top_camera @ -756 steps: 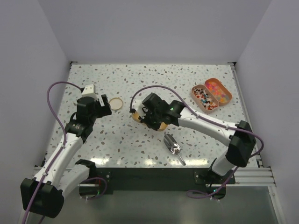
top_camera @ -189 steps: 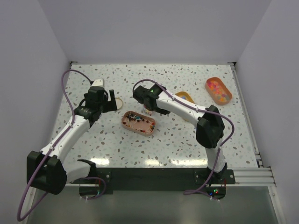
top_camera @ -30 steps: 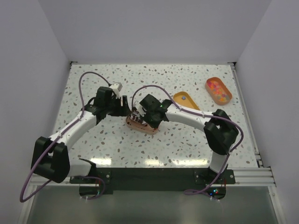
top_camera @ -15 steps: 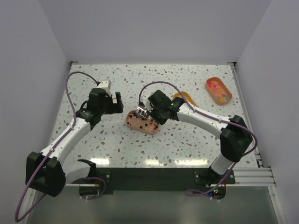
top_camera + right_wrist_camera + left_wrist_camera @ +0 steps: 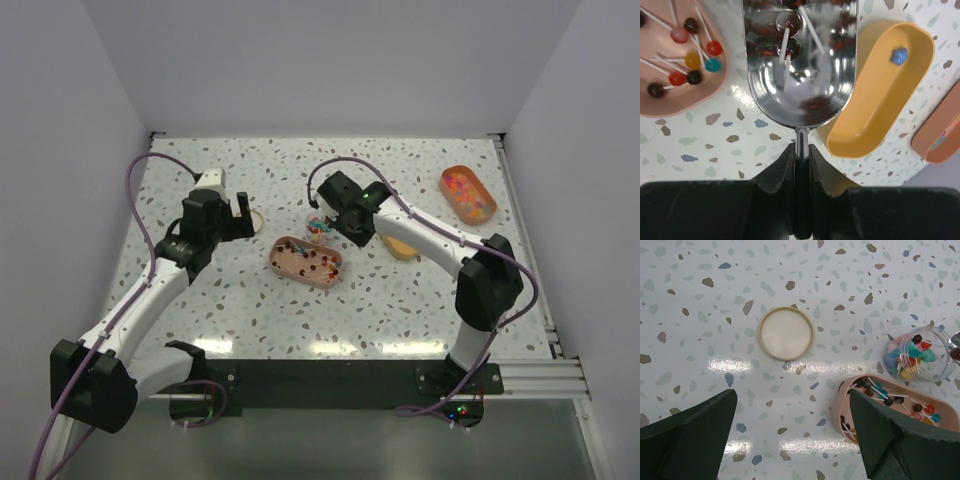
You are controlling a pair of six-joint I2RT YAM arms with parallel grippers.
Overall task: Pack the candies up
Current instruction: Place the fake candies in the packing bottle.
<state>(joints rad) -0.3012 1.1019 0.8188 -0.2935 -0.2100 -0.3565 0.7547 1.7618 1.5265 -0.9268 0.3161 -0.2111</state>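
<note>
Left gripper (image 5: 792, 437) was wide open and empty above the jar lid (image 5: 786, 333). Right gripper (image 5: 801, 167) clamped the metal scoop (image 5: 800, 106) by its handle. Candies (image 5: 888, 401) sat in the pink tray (image 5: 940, 430), clear jar (image 5: 938, 338) and scoop.

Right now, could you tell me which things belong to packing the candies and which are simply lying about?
In the job: candies, jar, scoop in the right gripper, pink tray, yellow tray with one blue piece left, lid.
Lying about, as far as I can tell: orange tray, off to the right.
</note>
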